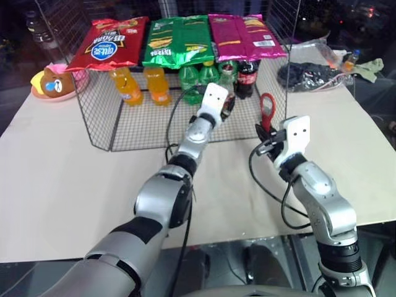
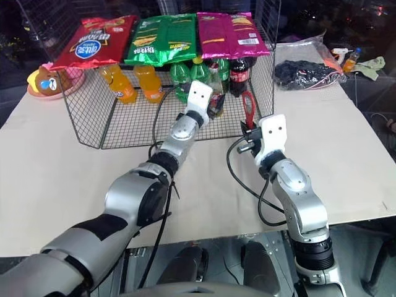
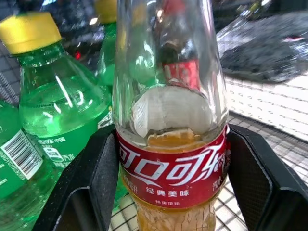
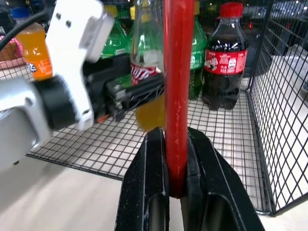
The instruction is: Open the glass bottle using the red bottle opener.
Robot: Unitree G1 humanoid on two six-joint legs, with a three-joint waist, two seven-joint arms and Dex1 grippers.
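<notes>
From the head camera we see the left pincer (image 1: 226, 105) reaching into the wire basket (image 1: 124, 127) on the table (image 1: 55, 179), right in among the row of drinks at the back. The glass bottle (image 2: 216, 99) stands there just behind the white wrist block, mostly hidden by it. The right pincer (image 1: 265, 137) hangs over the table just outside the basket's front corner, holding the red bottle opener (image 1: 267, 110) upright, head at the top. Three snack bags — red (image 1: 108, 42), green (image 1: 179, 40) and pink (image 1: 244, 36) — lie across the top of the basket, with two orange soda bottles (image 1: 127, 85) and a dark cola bottle (image 1: 246, 77) standing under them. A pink plate with a bear toy (image 1: 55, 83) sits off to the left.

In the left wrist view we get the glass bottle up close: both black fingers (image 3: 94, 183) sit flat against the red label on either side, so the pincer is gripping it. Orange drink fills the lower part and the neck is clear. Green plastic bottles (image 3: 57, 110) with yellow caps stand just beside it.

In the right wrist view the pincer is clamped tight on the opener's handle, which runs straight up the middle. Behind it we see the left pincer holding the bottle on the basket floor — the cola bottle stands near the basket's side wall.
</notes>
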